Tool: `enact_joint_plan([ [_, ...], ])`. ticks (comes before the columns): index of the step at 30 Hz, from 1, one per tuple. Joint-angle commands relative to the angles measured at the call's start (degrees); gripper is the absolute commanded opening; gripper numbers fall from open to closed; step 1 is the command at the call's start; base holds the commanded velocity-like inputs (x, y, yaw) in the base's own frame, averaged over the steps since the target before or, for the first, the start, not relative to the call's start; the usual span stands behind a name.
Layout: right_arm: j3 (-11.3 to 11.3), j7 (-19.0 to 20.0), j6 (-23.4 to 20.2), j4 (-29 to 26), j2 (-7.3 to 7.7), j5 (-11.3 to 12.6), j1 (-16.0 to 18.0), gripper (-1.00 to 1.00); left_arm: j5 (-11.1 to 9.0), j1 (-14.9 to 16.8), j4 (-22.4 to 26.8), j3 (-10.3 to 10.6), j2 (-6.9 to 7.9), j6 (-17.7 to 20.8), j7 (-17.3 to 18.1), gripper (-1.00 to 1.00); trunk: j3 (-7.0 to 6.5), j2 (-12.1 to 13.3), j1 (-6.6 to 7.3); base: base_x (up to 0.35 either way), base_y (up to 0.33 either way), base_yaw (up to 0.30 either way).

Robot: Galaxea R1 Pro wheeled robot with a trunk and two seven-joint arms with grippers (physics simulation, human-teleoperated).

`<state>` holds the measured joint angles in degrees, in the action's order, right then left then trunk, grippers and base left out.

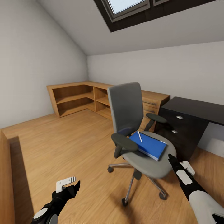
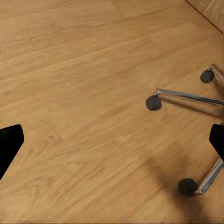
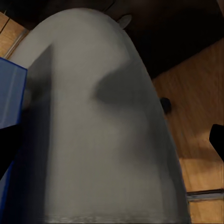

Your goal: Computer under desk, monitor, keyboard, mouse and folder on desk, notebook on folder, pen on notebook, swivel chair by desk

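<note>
The grey swivel chair (image 1: 130, 124) stands mid-room on the wood floor, its back toward the shelves. A blue folder (image 1: 149, 145) lies flat on its seat, and a pale pen (image 1: 139, 136) rests on the folder. At the right is the black desk (image 1: 199, 109) with its drawer unit (image 1: 182, 132). My right gripper (image 1: 171, 157) hovers open at the seat's near right edge, just beside the folder (image 3: 10, 93); the seat (image 3: 102, 130) looms close in the right wrist view. My left gripper (image 1: 74, 187) hangs open and low over bare floor, left of the chair's chrome base (image 2: 186, 95). Notebook, monitor, keyboard, mouse and computer are out of view.
A low light-wood corner shelf unit (image 1: 77, 96) runs along the far walls behind the chair. A wooden panel edge (image 1: 4, 174) stands at the near left. The ceiling slopes down with a skylight (image 1: 127, 7). Open floor lies left of the chair.
</note>
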<state>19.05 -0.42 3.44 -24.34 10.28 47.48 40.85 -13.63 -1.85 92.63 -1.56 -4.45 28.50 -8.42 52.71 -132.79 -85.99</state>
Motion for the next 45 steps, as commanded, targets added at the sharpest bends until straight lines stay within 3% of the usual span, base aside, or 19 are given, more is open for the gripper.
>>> enact_joint_plan([
  [1, -0.07, -0.04, 0.17, -0.01, 0.00, 0.60, 0.02, 1.00, -0.61, 0.00, 0.09, -0.02, -0.03, 0.25, -0.37, 1.00, 0.04, -0.02, 0.03, -0.189, 0.000, 0.000],
  [14, -0.15, -0.03, 0.17, 0.00, -0.08, 0.66, 0.02, 1.00, -0.65, 0.00, 0.09, -0.07, -0.03, 0.25, -0.37, 1.00, 0.04, -0.02, 0.03, -0.293, 0.000, 0.000],
  [26, -0.24, -0.09, 0.17, 0.08, -0.30, 0.68, 0.02, 1.00, -0.69, 0.00, 0.09, -0.11, -0.03, 0.25, -0.37, 1.00, 0.04, -0.02, 0.03, -0.029, 0.000, 0.011],
  [45, -0.24, -0.09, 0.18, 0.08, -0.35, 0.69, 0.02, 1.00, -0.67, 0.00, 0.09, -0.04, -0.03, 0.16, -0.37, 1.00, 0.04, -0.02, 0.03, 0.000, 0.000, 0.241],
])
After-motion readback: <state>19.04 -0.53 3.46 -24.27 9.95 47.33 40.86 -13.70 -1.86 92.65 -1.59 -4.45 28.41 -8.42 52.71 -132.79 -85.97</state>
